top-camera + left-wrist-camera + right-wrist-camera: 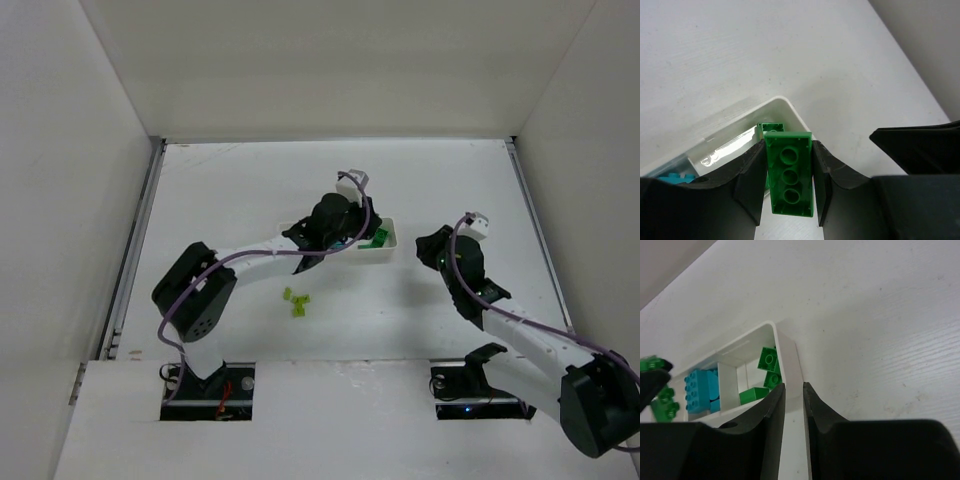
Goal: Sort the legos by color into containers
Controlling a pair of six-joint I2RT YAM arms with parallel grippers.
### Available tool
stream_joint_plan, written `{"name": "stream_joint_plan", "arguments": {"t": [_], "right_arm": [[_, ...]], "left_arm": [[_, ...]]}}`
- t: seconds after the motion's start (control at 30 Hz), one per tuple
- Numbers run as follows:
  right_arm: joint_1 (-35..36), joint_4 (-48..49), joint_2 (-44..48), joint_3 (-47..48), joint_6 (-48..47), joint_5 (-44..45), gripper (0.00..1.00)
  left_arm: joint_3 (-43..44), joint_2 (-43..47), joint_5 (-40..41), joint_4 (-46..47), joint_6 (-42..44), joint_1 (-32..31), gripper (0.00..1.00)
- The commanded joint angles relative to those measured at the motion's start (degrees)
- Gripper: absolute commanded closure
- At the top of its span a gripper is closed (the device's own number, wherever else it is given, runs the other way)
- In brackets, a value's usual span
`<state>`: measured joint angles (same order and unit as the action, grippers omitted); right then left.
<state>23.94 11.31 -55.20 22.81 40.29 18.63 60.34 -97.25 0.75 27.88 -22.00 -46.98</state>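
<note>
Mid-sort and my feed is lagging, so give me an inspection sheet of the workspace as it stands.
Surface: white table.
Job's things: tray holds dark green bricks in its end compartment, cyan bricks in the next; yellow-green bricks loose on the table.
Clutter: nothing seen.
Pincers: left pincer shut on a green brick over the tray; right pincer empty, clear of the tray.
Cables: purple cable trails back from each pincer.
Surroundings: white walls on three sides.

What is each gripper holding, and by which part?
Left gripper clamps a green brick across its two long sides. Right gripper holds nothing.
</note>
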Motion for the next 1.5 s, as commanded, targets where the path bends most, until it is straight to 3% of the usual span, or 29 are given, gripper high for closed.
{"name": "stream_joint_plan", "arguments": {"t": [0.0, 0.5, 1.1, 1.37, 1.47], "right_arm": [[-0.79, 7.05, 1.32, -0.83, 2.68, -2.28, 0.73], [-1.4, 8.64, 6.24, -2.68, 3.74, -4.92, 0.73], [-1.67, 8.99, 6.77, -3.03, 3.92, -4.92, 0.7], [-1.67, 8.99, 6.77, -3.03, 3.92, -4.92, 0.69], [-1.67, 8.99, 6.95, -3.03, 3.74, -4.92, 0.69]], "left_arm": [[5.13, -2.67, 0.74, 0.16, 5.12, -1.14, 0.77], [10.94, -11.64, 3.29, 0.95, 11.88, -2.19, 0.72], [11.03, -13.14, 4.69, -0.46, 19.53, -2.72, 0.63], [11.03, -11.74, 5.66, -1.86, 19.98, -3.07, 0.46], [9.81, -7.71, 7.06, -2.12, 18.67, -2.98, 0.46]]}}
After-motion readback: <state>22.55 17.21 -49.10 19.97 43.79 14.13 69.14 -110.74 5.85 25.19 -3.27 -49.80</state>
